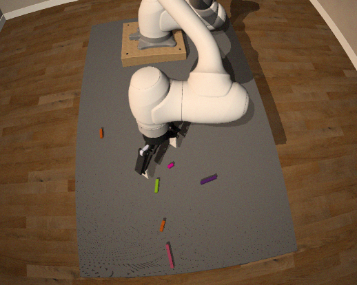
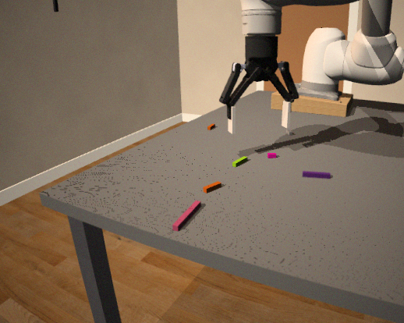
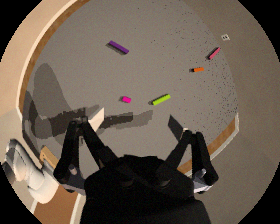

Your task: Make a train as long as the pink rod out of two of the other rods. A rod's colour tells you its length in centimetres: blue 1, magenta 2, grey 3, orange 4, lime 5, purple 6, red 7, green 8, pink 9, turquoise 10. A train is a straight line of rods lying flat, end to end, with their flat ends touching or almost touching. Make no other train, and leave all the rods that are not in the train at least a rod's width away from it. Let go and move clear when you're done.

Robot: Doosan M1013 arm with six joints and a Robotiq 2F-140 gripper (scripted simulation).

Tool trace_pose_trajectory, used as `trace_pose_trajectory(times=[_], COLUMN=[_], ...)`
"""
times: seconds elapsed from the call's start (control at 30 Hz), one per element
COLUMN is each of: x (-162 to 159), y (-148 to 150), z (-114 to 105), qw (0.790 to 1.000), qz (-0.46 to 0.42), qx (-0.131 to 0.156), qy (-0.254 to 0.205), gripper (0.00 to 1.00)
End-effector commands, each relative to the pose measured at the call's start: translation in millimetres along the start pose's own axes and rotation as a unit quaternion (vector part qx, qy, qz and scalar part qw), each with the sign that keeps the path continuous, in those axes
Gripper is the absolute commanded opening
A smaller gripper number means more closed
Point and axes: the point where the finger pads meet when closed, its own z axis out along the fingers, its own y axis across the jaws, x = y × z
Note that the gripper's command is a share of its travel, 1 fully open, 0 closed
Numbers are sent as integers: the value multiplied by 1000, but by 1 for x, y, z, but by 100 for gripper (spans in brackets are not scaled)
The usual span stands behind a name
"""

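Exterior view is showing a grey matte table (image 2: 299, 250) standing on a wooden plank floor (image 2: 33, 265), with a taupe wall (image 2: 80, 78) and white skirting board (image 2: 84, 157) running behind it. Above the tabletop, the black two-finger gripper (image 2: 258, 117) is hanging with its white-tipped fingers (image 2: 231, 124) spread wide apart, gripping nothing. Near the front edge the long pink rod (image 2: 186, 215) is lying flat, with a short orange rod (image 2: 212, 187) just beyond it and a lime rod (image 2: 239, 161) farther on. A small magenta rod (image 2: 271, 155) and a purple rod (image 2: 317, 175) are lying off to the right, well apart. A second orange rod (image 2: 210, 126) is sitting near the far edge. The arm is rising from a tan wooden base block (image 2: 343, 108).
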Motion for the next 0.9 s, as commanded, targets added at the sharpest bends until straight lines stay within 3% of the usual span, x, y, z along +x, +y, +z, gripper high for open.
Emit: trace_pose_trajectory(times=[0.0, 0.13, 0.87], x=[38, 60, 60], y=[-19, -32, -32], z=[0, 0, 0], qw=[1000, 1000, 1000], qz=[0, 0, 0], qx=[0, 0, 0], qy=[-1, -1, -1], gripper=[100, 100, 100])
